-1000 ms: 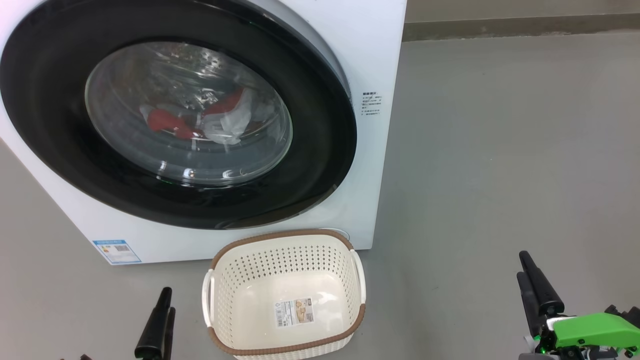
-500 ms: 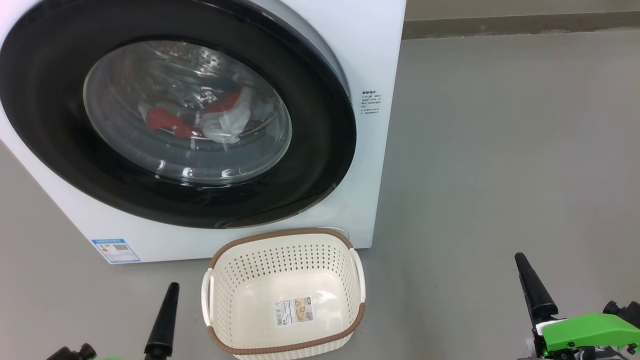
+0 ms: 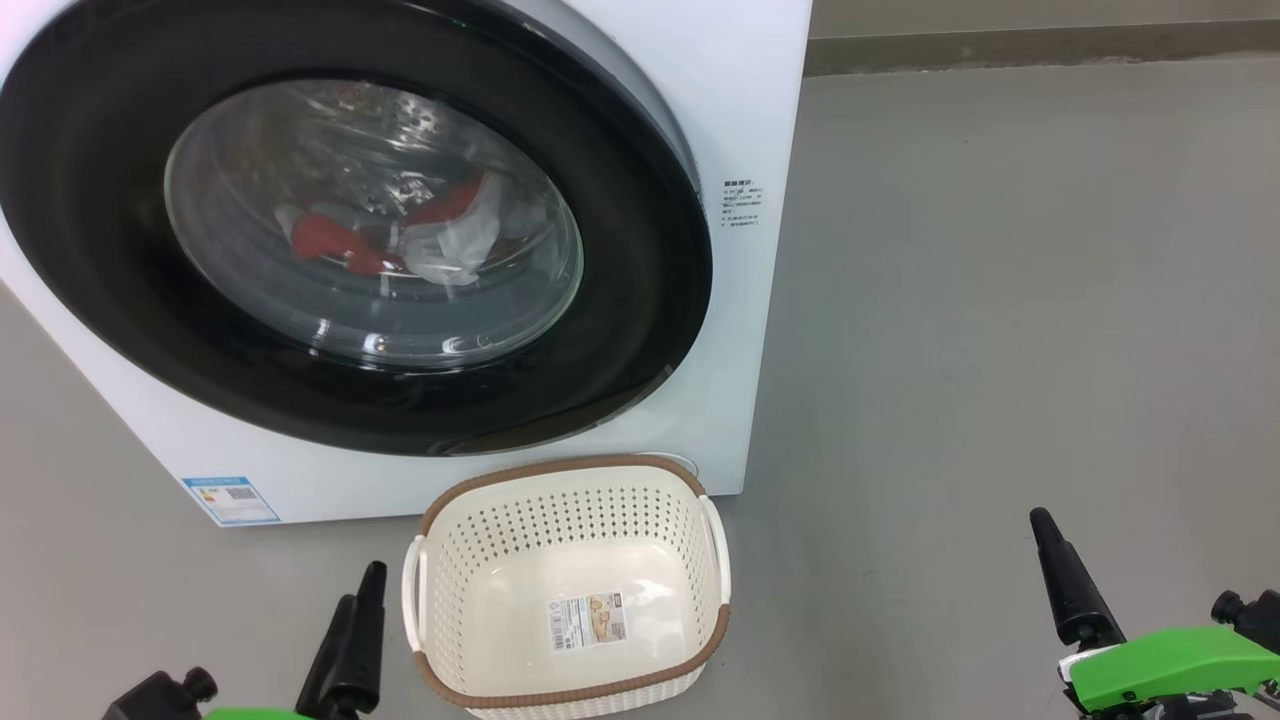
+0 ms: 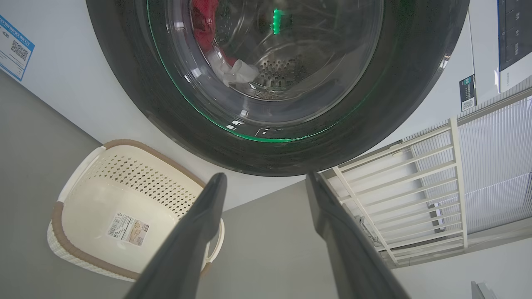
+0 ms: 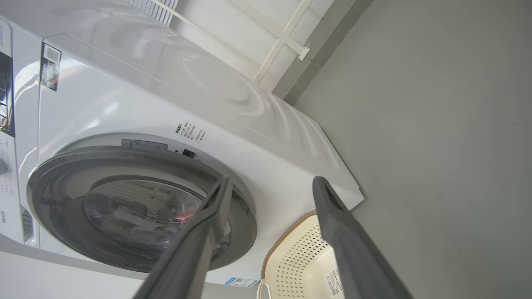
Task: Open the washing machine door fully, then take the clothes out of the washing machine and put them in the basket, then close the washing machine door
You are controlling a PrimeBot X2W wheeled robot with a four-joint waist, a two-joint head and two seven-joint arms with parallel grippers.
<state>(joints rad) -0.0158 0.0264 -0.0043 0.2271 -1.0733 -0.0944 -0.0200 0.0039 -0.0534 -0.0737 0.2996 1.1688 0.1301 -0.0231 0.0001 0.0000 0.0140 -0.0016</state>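
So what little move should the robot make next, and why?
Probably raise one gripper toward the rim of the washing machine door to start pulling it open. The door covers the opening, the red clothes lie behind its glass, the basket stands empty in front, and the left gripper and right gripper are open, low and holding nothing. Which side swings free I cannot tell.

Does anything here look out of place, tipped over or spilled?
Nothing stands out. The clothes lie inside the washing machine behind its glass door, and the basket stands upright and empty on the floor in front.
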